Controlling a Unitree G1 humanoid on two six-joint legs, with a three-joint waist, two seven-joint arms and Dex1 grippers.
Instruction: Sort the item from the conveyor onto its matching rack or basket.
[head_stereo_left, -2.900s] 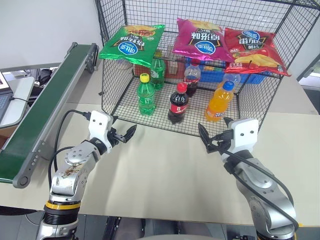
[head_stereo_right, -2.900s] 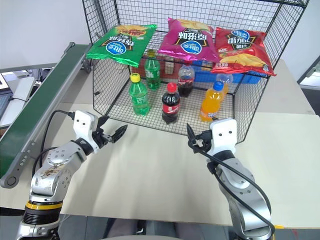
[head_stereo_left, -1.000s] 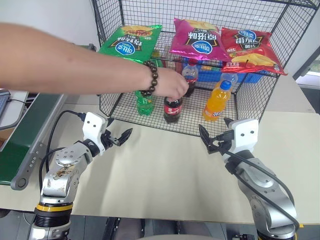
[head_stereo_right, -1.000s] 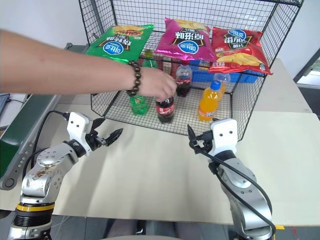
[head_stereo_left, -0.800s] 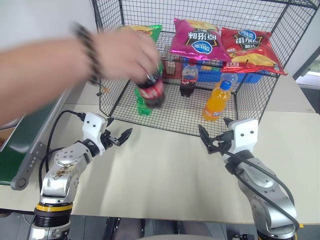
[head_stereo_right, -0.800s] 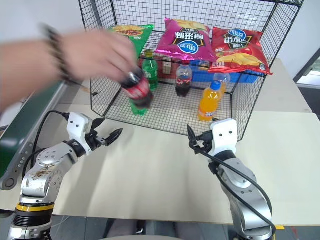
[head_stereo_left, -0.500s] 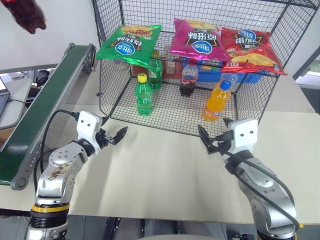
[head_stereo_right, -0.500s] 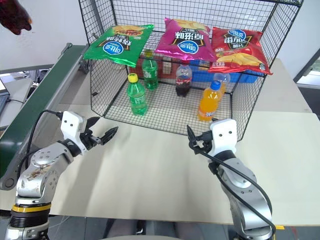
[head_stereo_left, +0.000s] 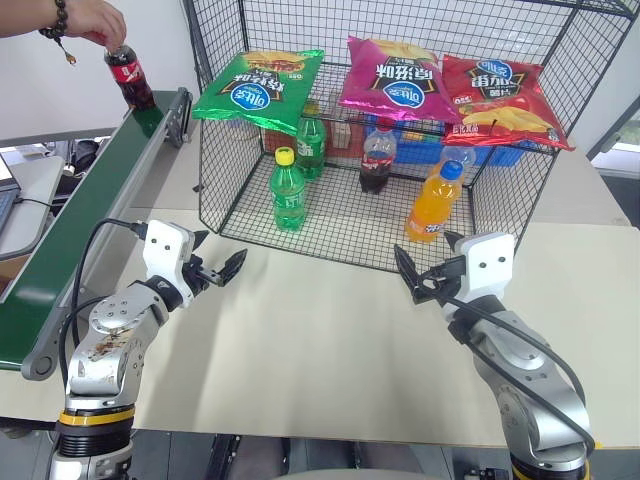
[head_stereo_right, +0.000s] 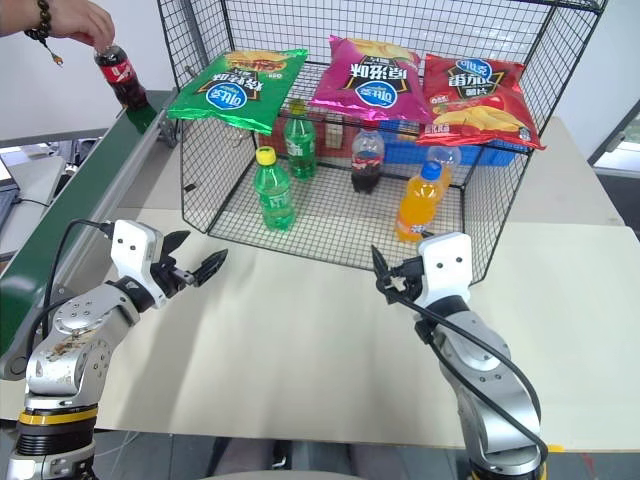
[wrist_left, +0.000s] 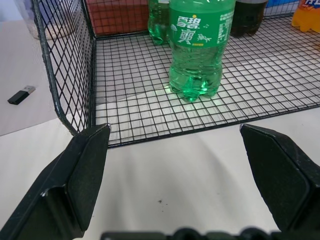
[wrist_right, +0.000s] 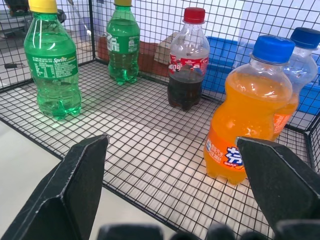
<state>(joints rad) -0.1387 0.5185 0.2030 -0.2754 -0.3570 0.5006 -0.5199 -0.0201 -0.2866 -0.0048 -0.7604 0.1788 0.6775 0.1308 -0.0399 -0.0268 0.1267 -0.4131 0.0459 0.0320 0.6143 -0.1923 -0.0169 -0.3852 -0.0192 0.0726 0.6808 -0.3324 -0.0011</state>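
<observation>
The left gripper (head_stereo_left: 222, 271) hovers over the pale beige tabletop (head_stereo_left: 330, 360) with its two black fingers spread wide and nothing between them, pointing at the front edge of the large black wire-grid cage (head_stereo_left: 240, 190). The right gripper (head_stereo_left: 420, 278) hangs just before the same edge, its fingers likewise apart and empty.

Well away from both, at the far end of the long dark green conveyor belt with grey side rails (head_stereo_left: 70, 240), a person's hand (head_stereo_left: 95, 18) with a dark bead bracelet pinches the top of a small plastic cola bottle (head_stereo_left: 129, 80). The bottle holds dark brown drink and wears a red label. Its long axis is close to vertical, neck up and base down, leaning slightly; whether the base touches the belt cannot be told.

The head views show three crisp bags lying on the cage's upper shelf: green (head_stereo_left: 263, 88), magenta (head_stereo_left: 392, 78) and red (head_stereo_left: 503, 88). The left wrist view shows a green soda bottle (wrist_left: 201, 45) standing on the mesh floor and a small dark stick (wrist_left: 21, 94) on the table outside. The right wrist view adds a half-empty cola bottle (wrist_right: 189, 60) and an orange soda bottle with a blue cap (wrist_right: 247, 112)
</observation>
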